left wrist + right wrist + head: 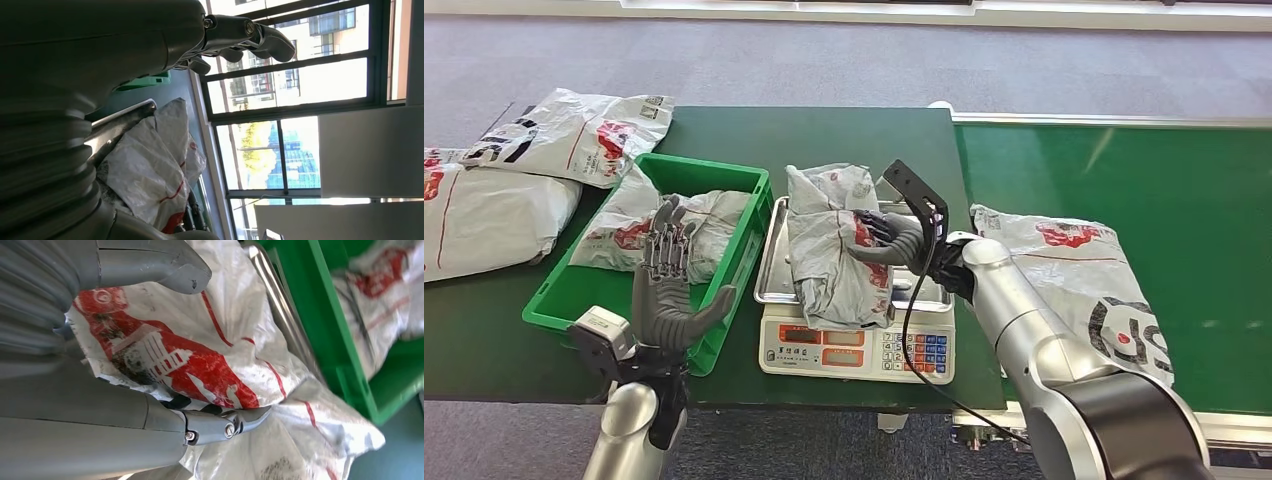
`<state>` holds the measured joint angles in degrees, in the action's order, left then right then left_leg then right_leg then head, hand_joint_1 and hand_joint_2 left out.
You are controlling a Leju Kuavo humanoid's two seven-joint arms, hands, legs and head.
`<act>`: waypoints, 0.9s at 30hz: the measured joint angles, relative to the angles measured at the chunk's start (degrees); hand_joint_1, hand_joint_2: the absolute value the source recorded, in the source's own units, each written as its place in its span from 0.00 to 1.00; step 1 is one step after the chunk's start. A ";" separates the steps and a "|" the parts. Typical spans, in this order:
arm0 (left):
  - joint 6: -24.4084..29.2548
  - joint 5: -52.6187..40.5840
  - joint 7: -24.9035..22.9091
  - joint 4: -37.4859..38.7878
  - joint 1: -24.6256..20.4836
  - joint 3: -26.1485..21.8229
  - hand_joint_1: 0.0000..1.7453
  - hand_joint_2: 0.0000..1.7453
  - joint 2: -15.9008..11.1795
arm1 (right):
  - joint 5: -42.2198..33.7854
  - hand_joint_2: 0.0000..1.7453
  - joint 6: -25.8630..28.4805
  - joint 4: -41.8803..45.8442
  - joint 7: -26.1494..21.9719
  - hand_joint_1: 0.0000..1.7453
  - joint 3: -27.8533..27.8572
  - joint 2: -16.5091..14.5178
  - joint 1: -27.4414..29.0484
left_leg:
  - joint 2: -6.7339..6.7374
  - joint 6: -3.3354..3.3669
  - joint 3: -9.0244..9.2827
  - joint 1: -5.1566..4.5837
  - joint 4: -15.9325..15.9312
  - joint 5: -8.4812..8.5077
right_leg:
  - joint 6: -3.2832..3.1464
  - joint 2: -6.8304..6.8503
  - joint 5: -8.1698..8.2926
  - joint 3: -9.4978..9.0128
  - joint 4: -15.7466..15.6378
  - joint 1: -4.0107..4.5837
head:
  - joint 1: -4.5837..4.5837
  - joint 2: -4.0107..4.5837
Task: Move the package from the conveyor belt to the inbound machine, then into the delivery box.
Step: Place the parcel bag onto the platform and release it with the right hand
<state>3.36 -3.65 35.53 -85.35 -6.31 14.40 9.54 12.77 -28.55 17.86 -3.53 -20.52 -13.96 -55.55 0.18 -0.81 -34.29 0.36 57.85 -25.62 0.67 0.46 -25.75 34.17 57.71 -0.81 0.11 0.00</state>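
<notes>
Right hand (892, 240) fingers resting on package (829, 250)

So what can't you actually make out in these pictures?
- Scale readout: digits too small in the head view.
- Tray under the package: mostly covered by the bag.
- Right hand: fingers partly hidden behind one another in the right wrist view.
- Green bin contents: the left hand hides part of the bag inside.
- Printing on the package: crumpled by folds in the right wrist view.
</notes>
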 joint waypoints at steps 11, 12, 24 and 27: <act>4.66 -3.59 -7.46 1.04 -5.25 0.41 0.00 1.00 1.89 | 0.95 1.00 1.51 0.06 -3.07 0.00 -3.23 -1.27 0.39 | -0.01 0.00 0.00 0.00 0.01 0.01 | 0.00 0.02 0.01 0.00 0.00 0.00 | -0.01 0.00; 7.00 -6.31 -9.56 1.61 -6.16 0.83 0.00 1.00 2.03 | 0.37 1.00 4.54 0.16 -4.87 0.00 -3.25 -1.37 0.48 | -0.02 0.00 0.00 0.00 0.01 0.02 | 0.00 0.04 0.01 0.02 0.00 0.00 | -0.01 0.00; 22.62 -31.47 -28.52 17.86 -26.08 3.95 0.00 1.00 5.07 | -0.45 1.00 34.44 14.84 -21.95 0.00 4.23 1.37 5.67 | -0.08 0.07 -0.11 -0.01 0.10 0.15 | 0.05 0.10 0.20 0.09 -0.01 -0.01 | 0.00 0.00; 18.35 -38.98 -34.44 26.17 -30.79 3.21 0.00 1.00 4.64 | 3.93 1.00 45.09 27.39 -24.53 0.00 6.48 3.65 14.17 | -0.24 0.07 -0.12 -0.01 0.10 0.14 | 0.06 0.24 0.16 0.03 -0.02 -0.01 | -0.03 0.01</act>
<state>21.71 -42.62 1.09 -59.18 -37.10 17.62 14.18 16.70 16.54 45.25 -28.06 -14.04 -10.31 -41.38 -0.06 -0.74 -34.40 0.35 57.96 -25.47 0.72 0.70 -25.59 34.20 57.69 -0.82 0.08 0.01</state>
